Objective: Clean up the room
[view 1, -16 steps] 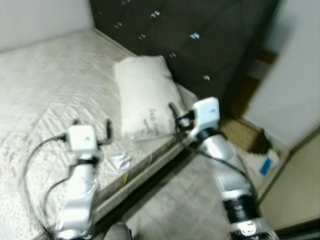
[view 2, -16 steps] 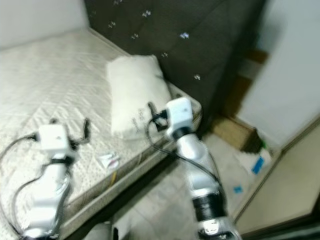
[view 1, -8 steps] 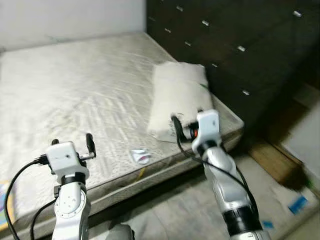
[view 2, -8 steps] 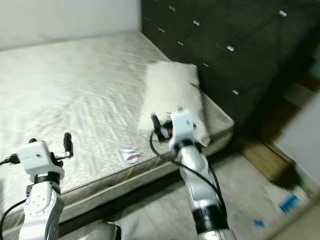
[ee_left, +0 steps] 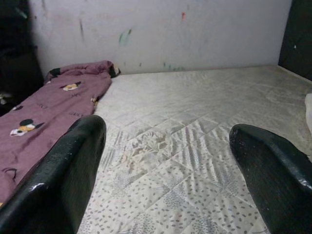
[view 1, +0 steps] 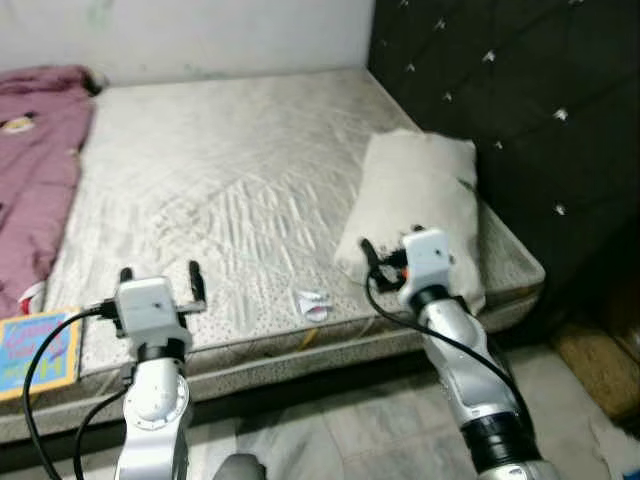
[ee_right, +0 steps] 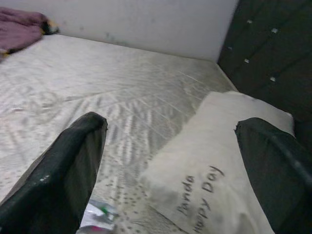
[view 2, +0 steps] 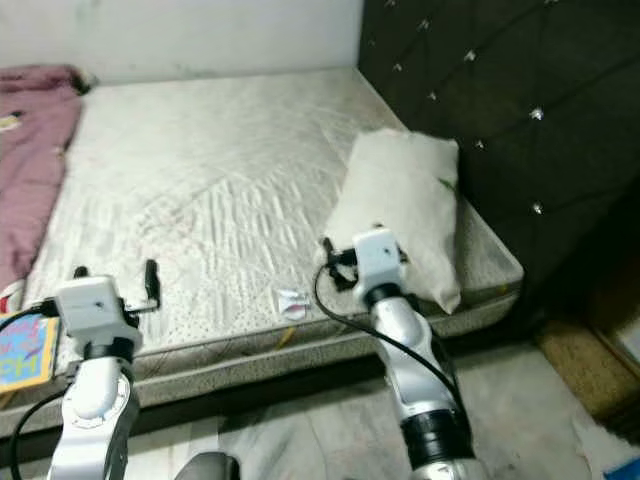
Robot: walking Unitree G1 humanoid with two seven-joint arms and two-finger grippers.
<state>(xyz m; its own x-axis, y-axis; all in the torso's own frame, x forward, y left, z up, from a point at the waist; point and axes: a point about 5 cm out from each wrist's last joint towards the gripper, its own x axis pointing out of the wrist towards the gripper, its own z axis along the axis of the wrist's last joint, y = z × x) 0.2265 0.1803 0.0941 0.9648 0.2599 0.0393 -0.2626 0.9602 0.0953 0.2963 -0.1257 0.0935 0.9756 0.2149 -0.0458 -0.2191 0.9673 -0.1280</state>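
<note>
Bed (view 1: pixel 230 170) filled the left eye view, with a white pillow (view 1: pixel 420 200) by the dark headboard (view 1: pixel 500 110) and a small wrapper (view 1: pixel 314 303) near the front edge. A pink blanket (view 1: pixel 35 150) and a blue book (view 1: pixel 38 352) lay on the left. The left gripper (view 1: pixel 157 275) hung over the bed edge, fingers wide apart and holding nothing.

In the right eye view, the right gripper (view 2: pixel 335 262) was next to the pillow.

The left wrist view looked over the mattress to the blanket.

In the right wrist view, the black fingers (ee_right: pixel 68 170) were spread wide, empty, with the wrapper (ee_right: pixel 97 215) close by
</note>
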